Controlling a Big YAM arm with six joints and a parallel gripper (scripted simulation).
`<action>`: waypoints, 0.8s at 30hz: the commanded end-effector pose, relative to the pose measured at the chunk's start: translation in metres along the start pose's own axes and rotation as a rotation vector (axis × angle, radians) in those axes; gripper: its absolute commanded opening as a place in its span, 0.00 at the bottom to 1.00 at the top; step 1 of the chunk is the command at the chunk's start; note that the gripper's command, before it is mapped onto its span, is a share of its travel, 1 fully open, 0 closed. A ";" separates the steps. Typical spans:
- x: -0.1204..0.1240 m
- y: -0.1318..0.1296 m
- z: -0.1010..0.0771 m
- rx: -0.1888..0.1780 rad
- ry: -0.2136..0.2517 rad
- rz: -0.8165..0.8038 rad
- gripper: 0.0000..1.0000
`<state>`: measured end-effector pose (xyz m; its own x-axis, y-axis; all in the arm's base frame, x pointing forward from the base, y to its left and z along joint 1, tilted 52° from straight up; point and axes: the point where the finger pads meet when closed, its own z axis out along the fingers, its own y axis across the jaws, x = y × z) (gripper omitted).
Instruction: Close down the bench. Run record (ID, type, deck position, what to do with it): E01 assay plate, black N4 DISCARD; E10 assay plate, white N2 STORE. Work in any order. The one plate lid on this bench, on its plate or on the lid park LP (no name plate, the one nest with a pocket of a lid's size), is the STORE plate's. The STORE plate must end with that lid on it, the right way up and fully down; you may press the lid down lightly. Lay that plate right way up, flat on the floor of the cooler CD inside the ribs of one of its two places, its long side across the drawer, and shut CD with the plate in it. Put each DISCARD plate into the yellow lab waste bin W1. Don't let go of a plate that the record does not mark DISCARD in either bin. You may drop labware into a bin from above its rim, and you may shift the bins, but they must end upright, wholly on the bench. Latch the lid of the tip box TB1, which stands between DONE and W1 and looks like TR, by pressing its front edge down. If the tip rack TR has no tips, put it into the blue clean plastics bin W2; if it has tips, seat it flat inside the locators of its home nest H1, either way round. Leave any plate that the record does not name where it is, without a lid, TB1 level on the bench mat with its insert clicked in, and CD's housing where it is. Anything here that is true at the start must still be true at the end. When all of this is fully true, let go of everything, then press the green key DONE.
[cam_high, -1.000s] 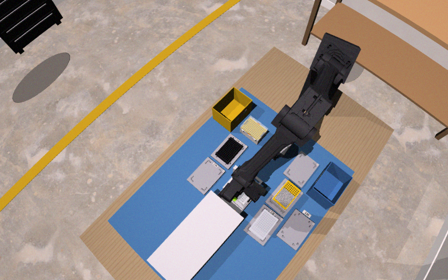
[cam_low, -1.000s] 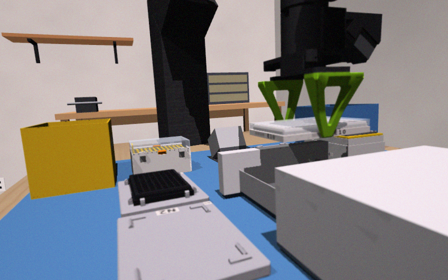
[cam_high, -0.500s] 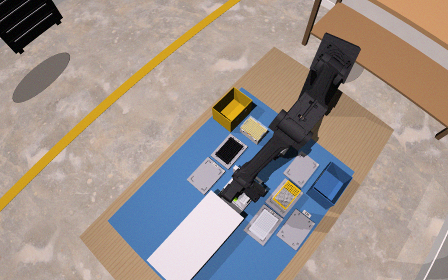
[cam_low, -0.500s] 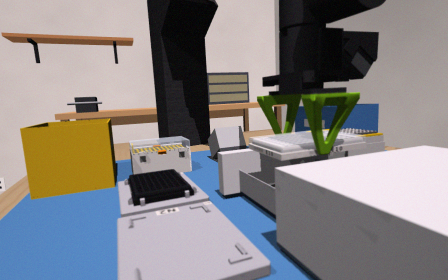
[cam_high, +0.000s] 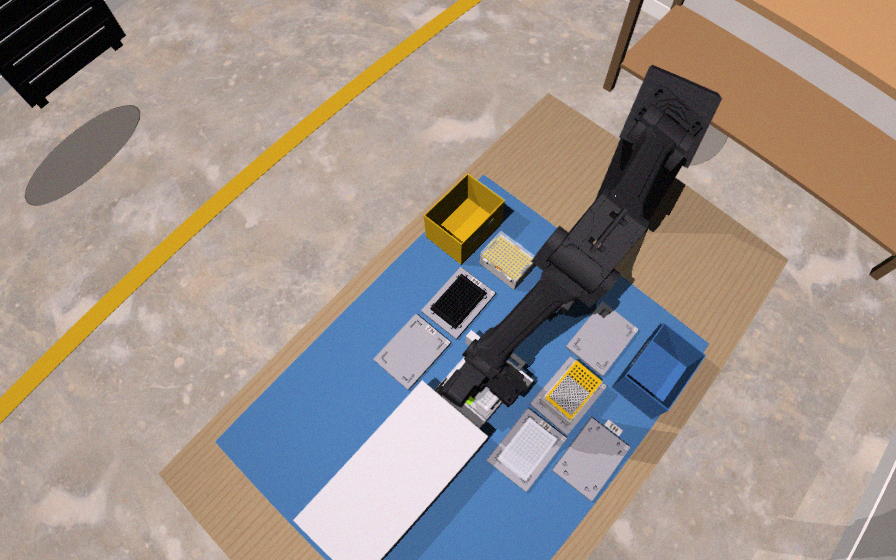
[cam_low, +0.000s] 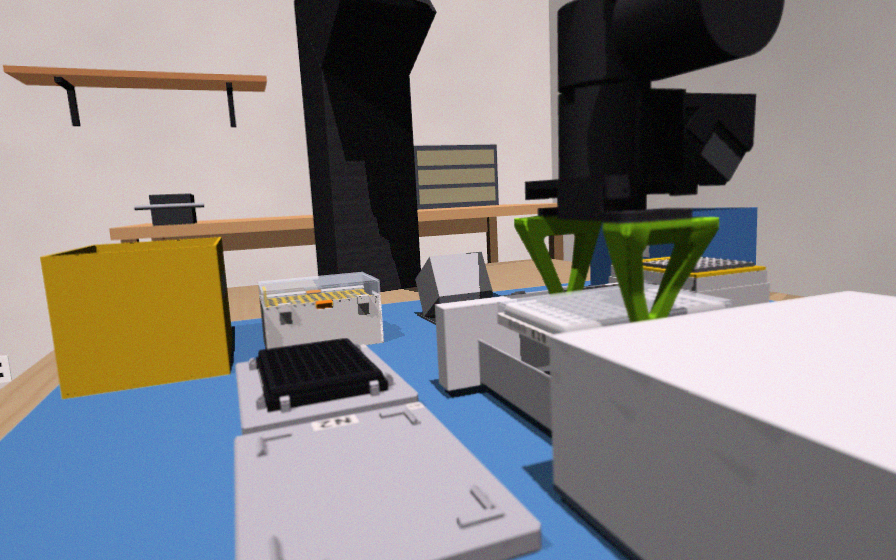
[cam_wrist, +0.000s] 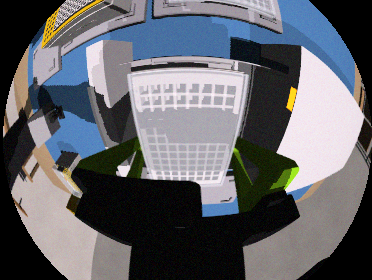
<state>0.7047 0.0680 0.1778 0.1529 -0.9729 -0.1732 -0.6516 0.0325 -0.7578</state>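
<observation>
- Far left on the table's blue mat: yellow bin (cam_low: 135, 313), open-topped and upright, ready for the discard plate.
- Next over: black plate (cam_low: 318, 371) seated in its nest, untouched, probably meant for that bin.
- Behind it: clear-lidded tip box (cam_low: 321, 309), standing level; whether the lid is latched cannot be told from here.
- In front: bare grey nest (cam_low: 370, 488), vacated by the white plate.
- Centre: cooler drawer (cam_low: 462, 343) pulled open from the white housing (cam_low: 726, 422), leaving room for a plate.
- Right of centre: green fingers (cam_low: 617, 274) spread wide, pinching the lidded white plate (cam_wrist: 187, 127) by its long sides, keeping it flat and low over the drawer, likely for laying across between the ribs.
- Far right: tip rack (cam_high: 573, 389), apparently with tips, beside the blue bin (cam_high: 660, 369).
</observation>
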 end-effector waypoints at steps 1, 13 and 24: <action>-0.013 -0.043 -0.024 0.089 -0.012 -0.012 0.00; -0.009 -0.020 0.015 0.043 -0.010 -0.002 0.00; -0.007 -0.022 0.027 0.043 -0.008 -0.001 0.00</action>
<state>0.7274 0.0748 0.1726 0.1565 -0.9727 -0.1713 -0.6380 0.0329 -0.7694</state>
